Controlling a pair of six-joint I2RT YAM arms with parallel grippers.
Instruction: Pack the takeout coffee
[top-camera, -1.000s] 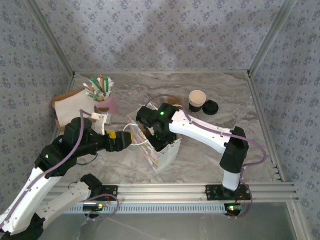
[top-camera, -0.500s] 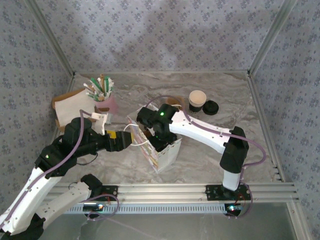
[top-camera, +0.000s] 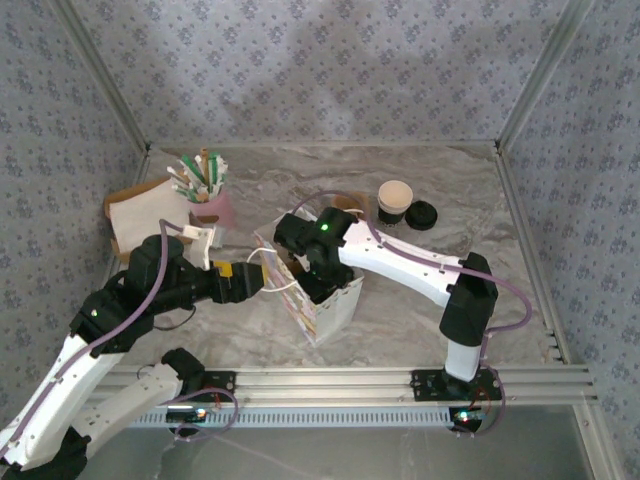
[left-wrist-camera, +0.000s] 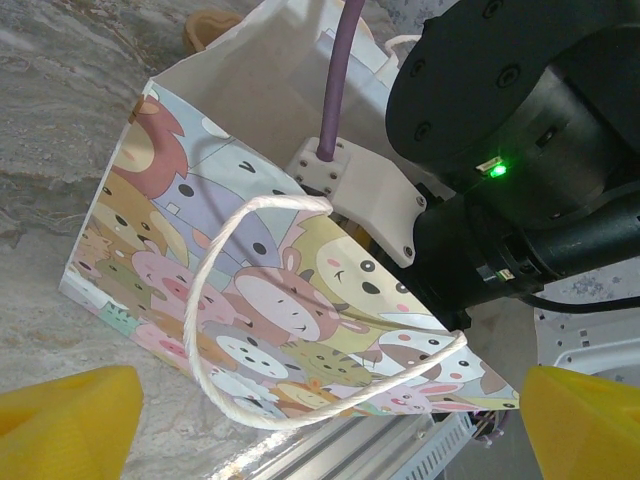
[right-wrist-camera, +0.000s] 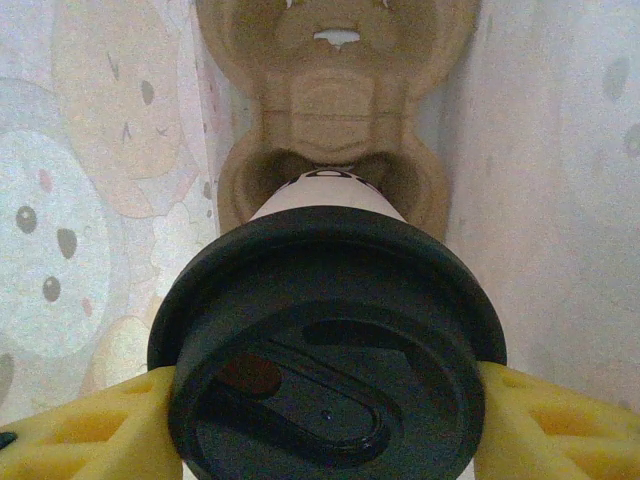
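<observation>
Nearest the arm bases, left of centre: left gripper (left-wrist-camera: 320, 430), a two-finger claw with yellow pads. Stands spread to its widest and holds nothing. Points at the printed side of the bag, with the looped white rope handle (left-wrist-camera: 196, 320) hanging free between the two pads.

Mid-table, on the grey marble-patterned table (top-camera: 440, 170): white paper bag (top-camera: 335, 305) printed with pastel cartoon animals. Stands upright, mouth open, with the right arm reaching down into it.

Inside the bag: right gripper (right-wrist-camera: 325, 420), also yellow-padded, half closed. Grips the takeout coffee (right-wrist-camera: 325, 330), a small white paper cup with a round black plastic lid, clamped at both sides of the lid. Held upright, directly over the nearer socket of the brown moulded-pulp carrier (right-wrist-camera: 335, 100) on the bag floor. Seating in that socket not discernible, cup base hidden under the lid.

Beyond the bag, right: second white paper cup (top-camera: 394, 200) with a dark lower band, upright and uncovered. Just beside it, a loose round black lid (top-camera: 421, 214), flat on the table.

Far left: pink cup (top-camera: 214, 207) of green and white sticks. Near it, brown and white paper sheets (top-camera: 135, 215) against the left wall.
</observation>
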